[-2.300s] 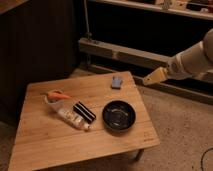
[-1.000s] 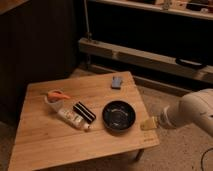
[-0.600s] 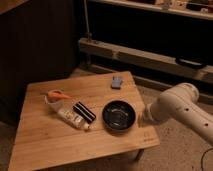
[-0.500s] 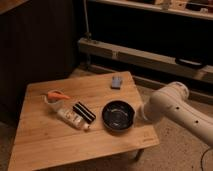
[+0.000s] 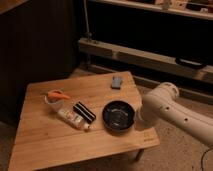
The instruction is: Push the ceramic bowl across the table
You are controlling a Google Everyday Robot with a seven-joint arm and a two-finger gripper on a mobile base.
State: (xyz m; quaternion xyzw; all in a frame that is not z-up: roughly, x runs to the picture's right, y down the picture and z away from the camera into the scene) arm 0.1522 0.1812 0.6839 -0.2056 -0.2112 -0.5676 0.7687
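The light-wood tabletop (image 5: 45,145) carries everything. The white arm (image 5: 170,107) reaches in over its right edge. The black ceramic bowl (image 5: 118,115) sits near that edge, toward the front right corner. The claw (image 5: 137,118), pressed together, is just beside the bowl's right rim. A small grey item (image 5: 117,81) lies near the back right corner.

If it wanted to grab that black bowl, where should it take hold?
Probably the rim of the ceramic bowl, pinched from above on the side by the gripper, which sits at that edge. The bowl is shallow, upright and wide; packets lie to its left.
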